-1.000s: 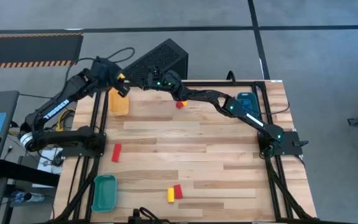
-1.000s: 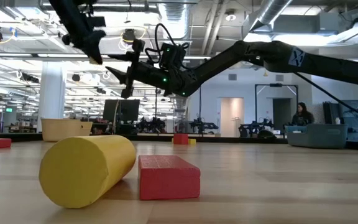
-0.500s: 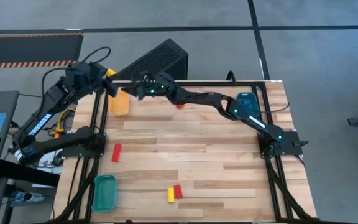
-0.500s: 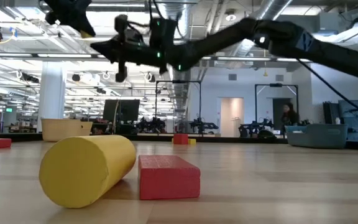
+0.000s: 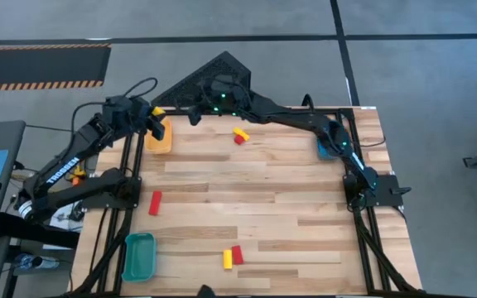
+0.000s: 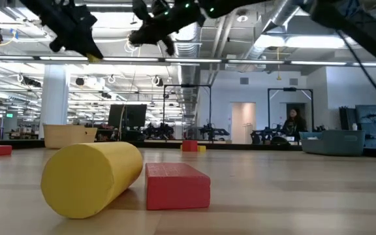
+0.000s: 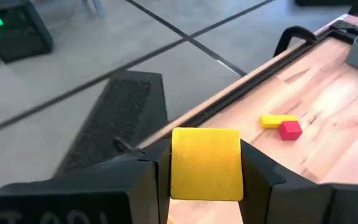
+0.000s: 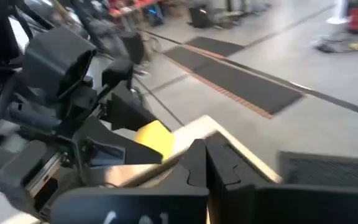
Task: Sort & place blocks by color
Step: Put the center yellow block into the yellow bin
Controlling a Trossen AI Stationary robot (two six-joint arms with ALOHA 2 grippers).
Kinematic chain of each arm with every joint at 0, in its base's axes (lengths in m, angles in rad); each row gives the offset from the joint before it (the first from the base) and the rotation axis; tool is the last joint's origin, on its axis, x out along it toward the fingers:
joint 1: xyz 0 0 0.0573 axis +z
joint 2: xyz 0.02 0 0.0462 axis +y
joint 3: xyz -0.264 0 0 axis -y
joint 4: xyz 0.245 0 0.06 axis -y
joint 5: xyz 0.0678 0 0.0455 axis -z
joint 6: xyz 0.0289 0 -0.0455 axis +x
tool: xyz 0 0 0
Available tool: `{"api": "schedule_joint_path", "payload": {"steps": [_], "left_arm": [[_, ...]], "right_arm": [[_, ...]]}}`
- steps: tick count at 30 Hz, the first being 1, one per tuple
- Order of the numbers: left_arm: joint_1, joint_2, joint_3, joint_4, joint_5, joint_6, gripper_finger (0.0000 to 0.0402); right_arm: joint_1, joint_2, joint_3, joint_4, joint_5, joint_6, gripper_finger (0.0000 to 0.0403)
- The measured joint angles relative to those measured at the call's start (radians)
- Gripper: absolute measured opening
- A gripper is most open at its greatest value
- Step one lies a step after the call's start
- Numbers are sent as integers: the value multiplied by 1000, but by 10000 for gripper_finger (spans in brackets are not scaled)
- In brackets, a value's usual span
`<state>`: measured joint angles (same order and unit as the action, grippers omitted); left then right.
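My left gripper (image 5: 157, 126) is shut on a yellow block (image 7: 206, 163) above the yellow tray (image 5: 159, 142) at the table's far left. My right gripper (image 5: 195, 113) is shut and holds nothing; it hangs high over the far edge beside the left one, its fingers (image 8: 219, 163) together. A yellow bar (image 5: 240, 131) and a red cube (image 5: 239, 139) lie side by side on the far part of the table. A red bar (image 5: 155, 201) lies flat at the left. A yellow cylinder (image 6: 90, 176) and a red block (image 6: 177, 185) lie near the front edge. My left gripper pinches the yellow block by two opposite sides (image 7: 178, 168) between its two fingers. The fingers come slanting from the table's left. The block is lifted clear, above the yellow tray.
A teal tray (image 5: 139, 255) sits at the near left corner. A blue tray (image 5: 323, 147) at the far right is mostly covered by the right arm. A black box (image 5: 214, 79) stands just beyond the far edge. A person (image 6: 292, 124) stands in the room behind.
My right gripper has shut, risen a little higher, and shifted slightly to the right. The red cube and yellow bar stay where they were. My left gripper, still holding the yellow block, swung out past the far left corner and came back over the yellow tray.
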<state>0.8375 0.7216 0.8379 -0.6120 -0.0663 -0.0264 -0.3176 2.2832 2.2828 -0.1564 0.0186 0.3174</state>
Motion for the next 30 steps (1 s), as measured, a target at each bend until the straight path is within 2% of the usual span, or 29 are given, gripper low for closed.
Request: {"api": "schedule_joint_path", "payload": {"steps": [5,8,11,14,18,23,30], "left_arm": [[0,-1,-125,97,33,-58,101],[0,10,-189,136,51,-92,101],[1,24,-244,140,50,-124,101],[7,39,-282,134,-14,-164,101],[27,88,-325,155,-62,-226,103],[66,216,-333,191,-65,-233,115],[106,362,-333,217,-79,-269,119]], "right_arm": [[-10,-143,-221,4,101,-12,9],[-14,-229,-429,115,121,40,8],[-12,-329,-670,304,138,140,6],[-9,-422,-905,481,183,222,5],[2,-516,-1125,584,259,323,5],[75,-626,-1232,589,341,362,5],[255,-791,-1231,332,589,374,6]]}}
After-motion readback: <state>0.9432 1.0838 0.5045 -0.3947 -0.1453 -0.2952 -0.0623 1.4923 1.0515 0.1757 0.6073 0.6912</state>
